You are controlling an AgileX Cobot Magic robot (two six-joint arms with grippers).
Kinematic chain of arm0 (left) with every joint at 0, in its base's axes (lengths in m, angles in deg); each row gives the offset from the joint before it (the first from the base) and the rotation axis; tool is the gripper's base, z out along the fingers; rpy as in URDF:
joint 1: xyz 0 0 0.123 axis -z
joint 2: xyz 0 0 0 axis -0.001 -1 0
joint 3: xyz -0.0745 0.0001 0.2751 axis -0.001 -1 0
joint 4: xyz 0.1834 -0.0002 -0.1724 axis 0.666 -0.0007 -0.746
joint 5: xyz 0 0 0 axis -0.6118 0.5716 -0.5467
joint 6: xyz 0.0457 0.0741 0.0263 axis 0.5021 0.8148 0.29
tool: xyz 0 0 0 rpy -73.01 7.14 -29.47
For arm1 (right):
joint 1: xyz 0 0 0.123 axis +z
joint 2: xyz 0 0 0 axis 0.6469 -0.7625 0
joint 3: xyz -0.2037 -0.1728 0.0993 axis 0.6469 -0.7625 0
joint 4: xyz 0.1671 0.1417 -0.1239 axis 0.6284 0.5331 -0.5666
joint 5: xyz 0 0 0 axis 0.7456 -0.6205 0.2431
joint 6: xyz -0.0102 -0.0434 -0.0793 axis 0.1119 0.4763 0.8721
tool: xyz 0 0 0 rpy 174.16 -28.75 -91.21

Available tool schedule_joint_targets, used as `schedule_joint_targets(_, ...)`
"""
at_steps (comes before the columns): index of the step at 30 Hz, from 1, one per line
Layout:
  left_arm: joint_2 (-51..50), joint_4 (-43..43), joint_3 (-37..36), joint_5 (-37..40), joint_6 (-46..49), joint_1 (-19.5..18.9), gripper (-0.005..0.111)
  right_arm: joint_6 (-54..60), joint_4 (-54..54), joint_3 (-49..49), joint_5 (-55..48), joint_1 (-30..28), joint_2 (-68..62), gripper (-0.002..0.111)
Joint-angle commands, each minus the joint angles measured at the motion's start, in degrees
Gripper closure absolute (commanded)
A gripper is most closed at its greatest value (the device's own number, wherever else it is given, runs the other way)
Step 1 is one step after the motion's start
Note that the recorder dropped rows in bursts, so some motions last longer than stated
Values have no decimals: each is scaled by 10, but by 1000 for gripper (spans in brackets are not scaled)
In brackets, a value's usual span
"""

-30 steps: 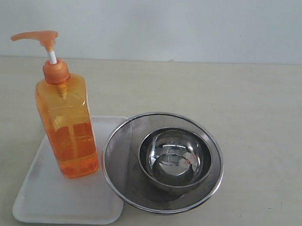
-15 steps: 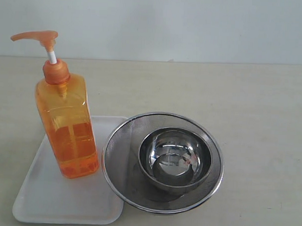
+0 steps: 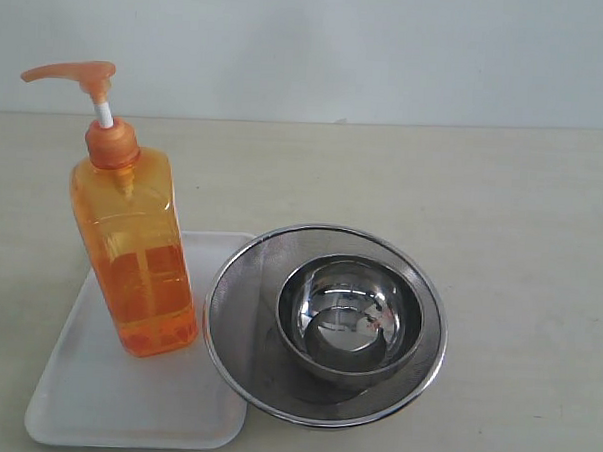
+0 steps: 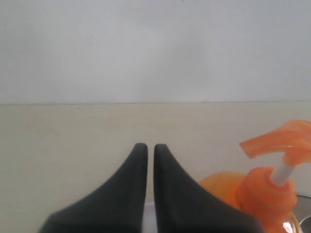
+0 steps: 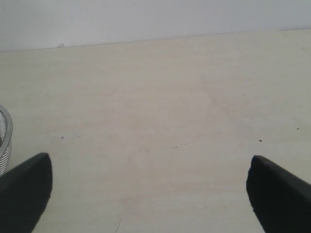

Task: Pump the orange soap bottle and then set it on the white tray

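Since neither arm shows in the exterior view, the wrist cameras alone tell how the pincers stand. At far left, the tall translucent orange rectangular plastic soap bottle (image 3: 134, 269) stands upright on the flat white rectangular plastic tray (image 3: 103, 408), near its middle, with its orange pump head (image 3: 73, 73) raised on the white stem and the spout pointing left. The left gripper (image 4: 146, 148) hangs beside and above that pump with its black fingers drawn almost together, only a thin slit between them, holding nothing.

The bottle looks roughly half full, so it should be moderately heavy and bottom-weighted, yet tall enough to tip. Its smooth walls probably give a little and may be slippery. The flat sides of the body, below the shoulder, look the safest hold; the thin stem does not.

Just right of the tray, overlapping its edge, sits the round steel mesh strainer (image 3: 244, 284) with a shiny steel bowl (image 3: 350, 318) inside. Further right is the pale table (image 3: 521, 246), over which the right gripper (image 5: 149, 165) is spread wide, holding nothing.
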State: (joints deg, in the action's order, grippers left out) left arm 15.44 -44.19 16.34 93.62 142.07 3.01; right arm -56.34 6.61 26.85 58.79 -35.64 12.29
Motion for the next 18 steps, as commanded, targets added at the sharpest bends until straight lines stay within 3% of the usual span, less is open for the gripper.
schedule_joint_targets(1, -2, -6, 5, -3, -12, 2, 102, -1, -4, 0, 4, -1, 3, 3)
schedule_joint_targets(7, -2, -6, 5, -10, -12, 2, 102, -1, -4, 0, 4, -1, 3, 3)
schedule_joint_targets(18, -2, 22, -4, 87, -1, 2, 102, -2, -4, 0, 4, -1, 3, 3)
